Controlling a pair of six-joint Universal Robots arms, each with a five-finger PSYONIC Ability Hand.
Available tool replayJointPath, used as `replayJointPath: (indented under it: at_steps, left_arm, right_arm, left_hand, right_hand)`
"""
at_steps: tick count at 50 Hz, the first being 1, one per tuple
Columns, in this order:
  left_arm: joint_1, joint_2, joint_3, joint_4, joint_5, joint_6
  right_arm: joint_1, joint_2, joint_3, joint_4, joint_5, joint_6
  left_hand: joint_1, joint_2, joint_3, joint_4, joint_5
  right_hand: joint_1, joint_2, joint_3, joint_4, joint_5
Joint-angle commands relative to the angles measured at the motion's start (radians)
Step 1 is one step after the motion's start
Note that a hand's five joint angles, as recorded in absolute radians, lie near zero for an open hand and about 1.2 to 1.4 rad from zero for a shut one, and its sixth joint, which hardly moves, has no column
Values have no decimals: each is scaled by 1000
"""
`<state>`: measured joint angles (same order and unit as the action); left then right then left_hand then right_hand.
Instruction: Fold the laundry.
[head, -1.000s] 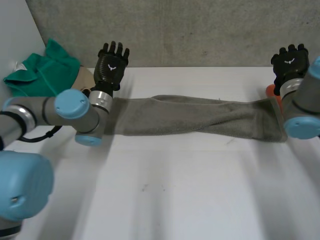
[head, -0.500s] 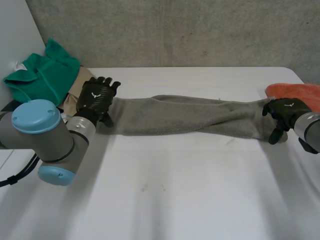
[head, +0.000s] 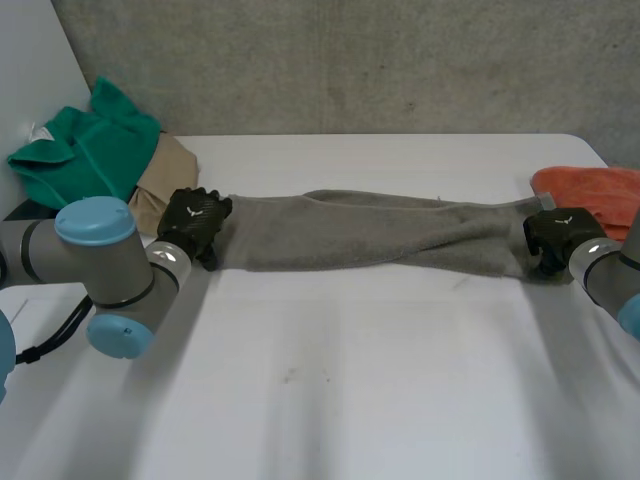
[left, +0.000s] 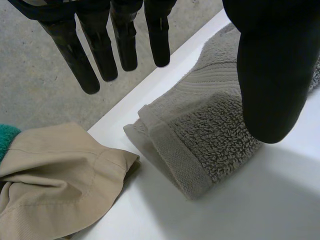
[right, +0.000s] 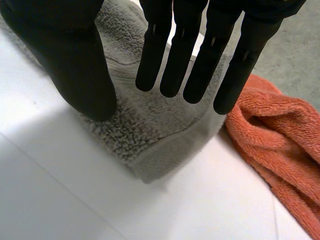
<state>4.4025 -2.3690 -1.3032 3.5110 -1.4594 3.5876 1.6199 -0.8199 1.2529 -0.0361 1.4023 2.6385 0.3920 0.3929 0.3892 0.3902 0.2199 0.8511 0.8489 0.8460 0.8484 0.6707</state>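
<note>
A long grey towel (head: 380, 235) lies stretched across the white table (head: 350, 400), bunched along its length. My left hand (head: 193, 222) is down at the towel's left end. In the left wrist view its fingers (left: 125, 40) are straight and its thumb (left: 270, 75) stands apart, over the folded end of the towel (left: 200, 135); it is open. My right hand (head: 553, 235) is at the towel's right end. In the right wrist view its fingers (right: 190, 50) are straight above the towel's corner (right: 145, 135) and the thumb reaches down onto the pile; it is open.
An orange towel (head: 590, 190) lies at the table's right edge, close beside my right hand (right: 280, 145). A tan cloth (head: 165, 170) and a green cloth (head: 90, 150) are heaped at the back left, the tan one (left: 55, 175) just beyond the grey towel's left end.
Both hands have come down from raised at the back of the table onto the two ends of the grey towel. The right hand's fingers have drawn closer to its thumb.
</note>
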Motion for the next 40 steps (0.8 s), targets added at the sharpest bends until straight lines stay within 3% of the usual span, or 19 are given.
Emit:
replayJointPath:
  at_steps: [1,9,14,18,19,26,32,40]
  left_arm:
    - [-2,-12,-1,3,1,11]
    - [0,-68,56,-15,37,17]
    - [-2,-105,96,-40,70,33]
    - [-3,-136,149,-41,68,59]
    - [-3,-145,169,-41,64,65]
    - [-6,-145,179,-50,7,74]
    - [-11,3,53,-148,-62,131]
    - [-6,261,-229,-354,-64,243]
  right_arm:
    - [-2,-41,11,8,20,-11]
    - [0,-38,8,5,6,-17]
    - [0,21,-24,5,20,-49]
    - [1,42,-52,2,23,-60]
    - [1,47,-62,2,24,-61]
    - [0,25,-60,16,24,-61]
    - [-8,-91,31,119,15,-100]
    - [-43,-225,218,364,20,-409]
  left_hand:
    - [142,141,144,143,139]
    - [153,152,156,155,151]
    - [294,293,297,295,291]
    - [863,862,865,864,860]
    - [1003,1002,1006,1005,1000]
    - [1004,1003,1007,1006,1002]
    - [1004,1003,1007,1006,1002]
    - [1004,1003,1007,1006,1002]
  right_hand:
    - [-143,-141,-138,-141,-137]
    - [-155,-153,-150,-153,-150]
    - [-117,-115,-112,-115,-112]
    - [246,248,251,249,252]
    - [482,484,487,485,488]
    - [545,547,550,548,551]
    - [545,547,550,548,551]
    - [545,547,550,548,551]
